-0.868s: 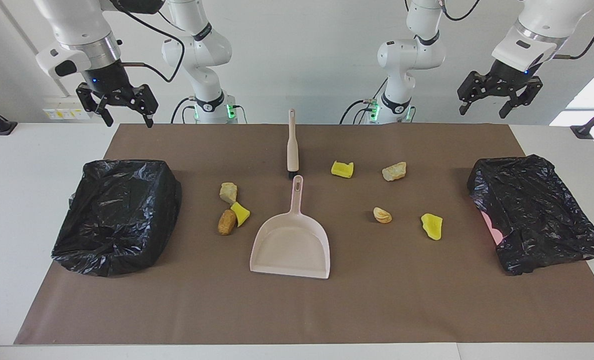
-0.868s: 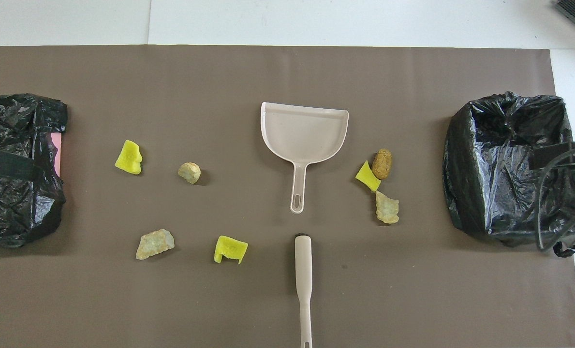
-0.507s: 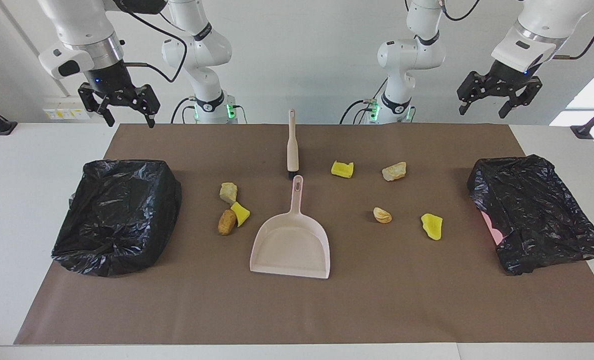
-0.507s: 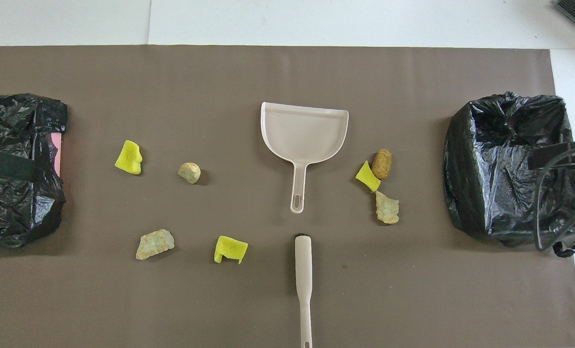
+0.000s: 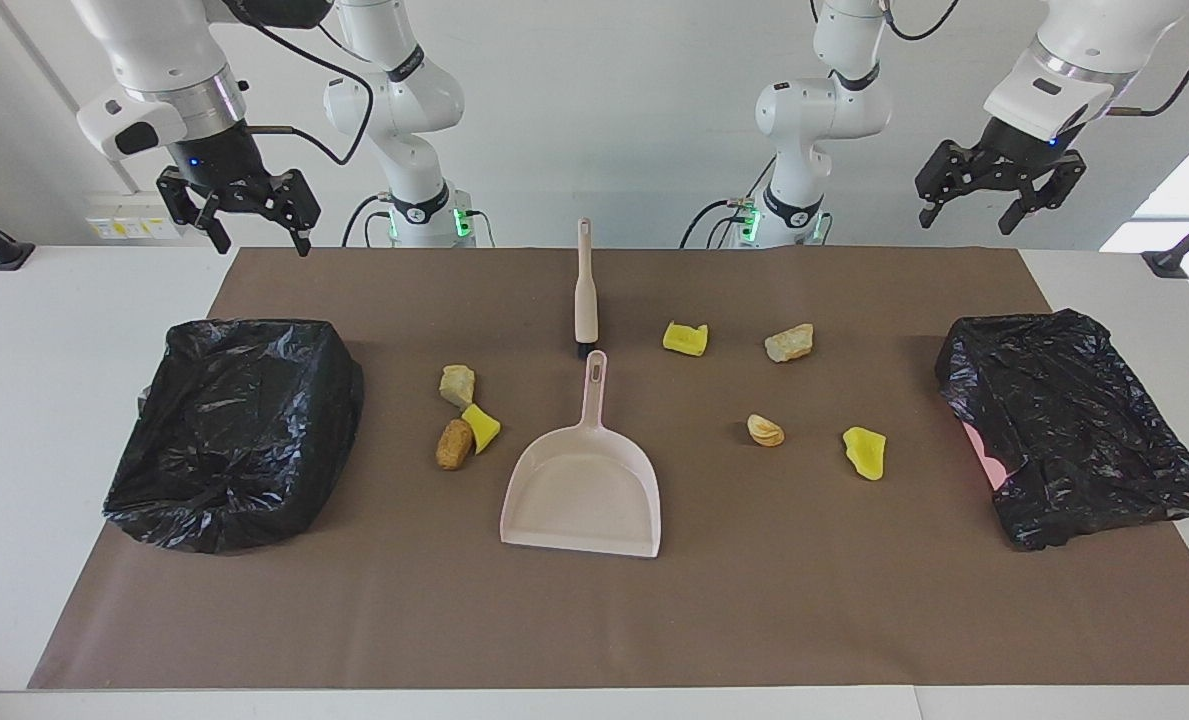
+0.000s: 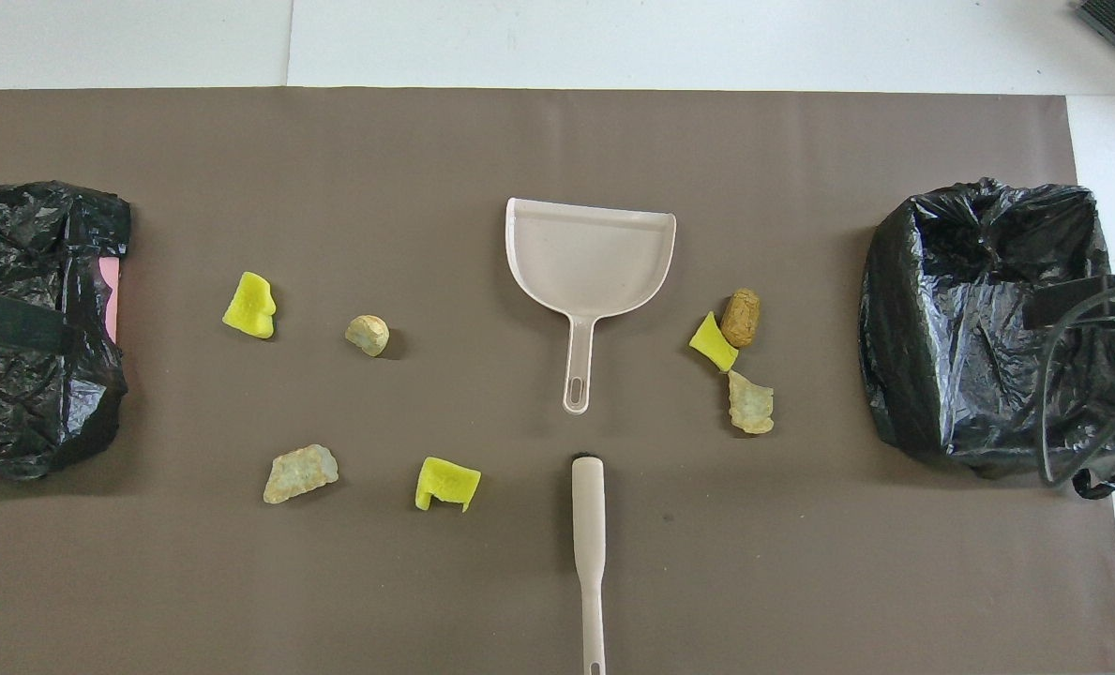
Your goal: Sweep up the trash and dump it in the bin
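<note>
Seven trash lumps lie on the brown mat. A tan one (image 5: 457, 385), a yellow one (image 5: 481, 428) and a brown one (image 5: 453, 444) cluster beside the pale pink dustpan (image 5: 582, 490), toward the right arm's end. Toward the left arm's end lie a yellow (image 5: 685, 338), a tan (image 5: 789, 343), a beige (image 5: 765, 430) and a yellow lump (image 5: 864, 452). The pink brush (image 5: 585, 300) lies nearer the robots than the dustpan, handle toward them. My right gripper (image 5: 251, 222) and left gripper (image 5: 999, 205) hang open and empty, high over the two bins.
Two bins lined with black bags stand on the mat: one at the right arm's end (image 5: 234, 430), one at the left arm's end (image 5: 1069, 430). The dustpan (image 6: 590, 253) opens away from the robots.
My right gripper has stayed high and open. The left gripper, the trash, the dustpan and the brush have not moved.
</note>
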Robot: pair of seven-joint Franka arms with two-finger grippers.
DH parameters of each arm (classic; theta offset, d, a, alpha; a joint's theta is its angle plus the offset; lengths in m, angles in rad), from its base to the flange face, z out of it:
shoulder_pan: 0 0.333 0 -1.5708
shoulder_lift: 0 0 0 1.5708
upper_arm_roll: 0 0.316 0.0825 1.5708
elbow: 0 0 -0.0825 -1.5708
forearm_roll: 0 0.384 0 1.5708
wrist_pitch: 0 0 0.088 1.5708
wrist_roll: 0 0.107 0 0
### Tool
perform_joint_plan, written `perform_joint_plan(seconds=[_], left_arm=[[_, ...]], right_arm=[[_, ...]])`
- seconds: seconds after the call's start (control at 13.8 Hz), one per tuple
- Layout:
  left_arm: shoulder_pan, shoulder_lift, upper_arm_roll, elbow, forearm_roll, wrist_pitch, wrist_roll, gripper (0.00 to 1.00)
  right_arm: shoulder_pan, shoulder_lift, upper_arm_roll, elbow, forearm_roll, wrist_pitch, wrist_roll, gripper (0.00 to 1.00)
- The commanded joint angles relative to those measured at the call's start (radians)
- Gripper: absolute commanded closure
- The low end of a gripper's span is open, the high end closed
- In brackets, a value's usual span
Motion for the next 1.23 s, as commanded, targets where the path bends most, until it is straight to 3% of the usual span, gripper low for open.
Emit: perform_joint_plan(seconds=[0.0,0.94,1.16], left_arm=[[0.014,-0.028,-0.010,-0.035,0.006,-0.004,-0.009,0.00],[0.000,-0.031,-0.016,-0.039,0.001,0.003,-0.010,0.00],[-0.048,-0.077,-0.021,-0.110,0.000,0.025,-0.009,0.00]], right_arm=[[-0.010,-0.018,0.002,-0.023,0.010,0.018,0.010,0.00],[-0.010,-0.018,0.002,-0.024,0.009,0.011,0.010,0.00],[-0.010,-0.018,0.002,-0.024,0.009,0.011,0.010,0.00]])
